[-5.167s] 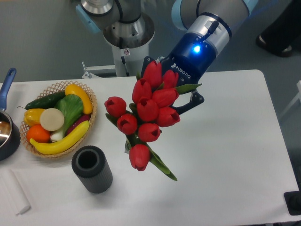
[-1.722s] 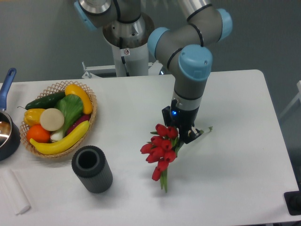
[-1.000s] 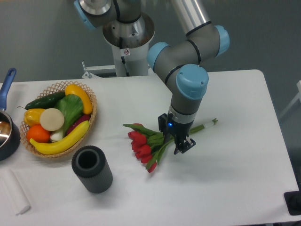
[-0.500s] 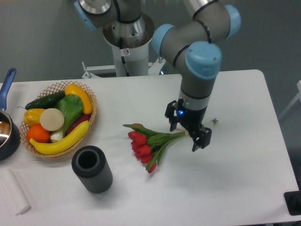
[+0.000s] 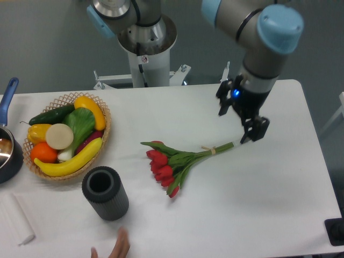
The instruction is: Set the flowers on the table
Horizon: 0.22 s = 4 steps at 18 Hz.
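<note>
Up and away goes the gripper [image 5: 239,120], lifted off the flowers [image 5: 173,162] and swung toward the far right since half a second ago, and a hand [image 5: 115,248] has popped in at the near edge! The jaws are spread wide with nothing between them, one finger [image 5: 255,130] hanging high up beyond the stem tips, the other up by the wrist, where a blue light glows.

The flowers lie flat on the table [image 5: 269,204], right around the middle. Red buds cluster at the near-left end, green leaves fan out leftward, and the tied stems run up and to the right, ending well below the gripper's lower finger. That finger does not touch the stem tips. The bunch has not shifted from where it lay a moment back.

Over on the left, the basket [image 5: 101,136] sits with its banana, cucumber, peppers, orange and greens piled inside, well apart from the flowers. Just near of it stands the dark cup [image 5: 105,193], upright, mouth open to the camera. At the far left edge a pot [image 5: 8,150] with a blue handle peeks in, and a white block [image 5: 15,220] lies at the near-left corner. The hand shows only fingertips, just near of the cup.
</note>
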Available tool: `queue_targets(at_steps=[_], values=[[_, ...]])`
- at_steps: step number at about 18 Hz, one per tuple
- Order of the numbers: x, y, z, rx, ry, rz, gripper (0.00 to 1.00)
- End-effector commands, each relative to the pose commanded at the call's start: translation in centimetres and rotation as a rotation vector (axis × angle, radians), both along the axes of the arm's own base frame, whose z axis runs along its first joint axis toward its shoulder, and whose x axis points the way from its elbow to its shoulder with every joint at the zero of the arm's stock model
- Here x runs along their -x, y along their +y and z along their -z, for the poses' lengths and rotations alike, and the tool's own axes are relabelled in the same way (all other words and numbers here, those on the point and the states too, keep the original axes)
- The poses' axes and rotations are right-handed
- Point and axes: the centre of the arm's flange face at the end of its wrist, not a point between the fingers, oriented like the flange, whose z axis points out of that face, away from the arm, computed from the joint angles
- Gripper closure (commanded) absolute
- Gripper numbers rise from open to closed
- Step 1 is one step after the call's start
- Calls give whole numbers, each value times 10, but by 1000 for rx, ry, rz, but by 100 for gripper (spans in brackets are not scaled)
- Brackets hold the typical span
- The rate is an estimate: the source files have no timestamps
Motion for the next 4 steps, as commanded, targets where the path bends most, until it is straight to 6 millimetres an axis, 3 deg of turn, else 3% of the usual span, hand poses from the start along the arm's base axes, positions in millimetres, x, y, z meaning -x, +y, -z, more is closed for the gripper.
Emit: queue_targets(at_steps=[4], values=[[1, 0, 1, -1, 1, -2, 0]])
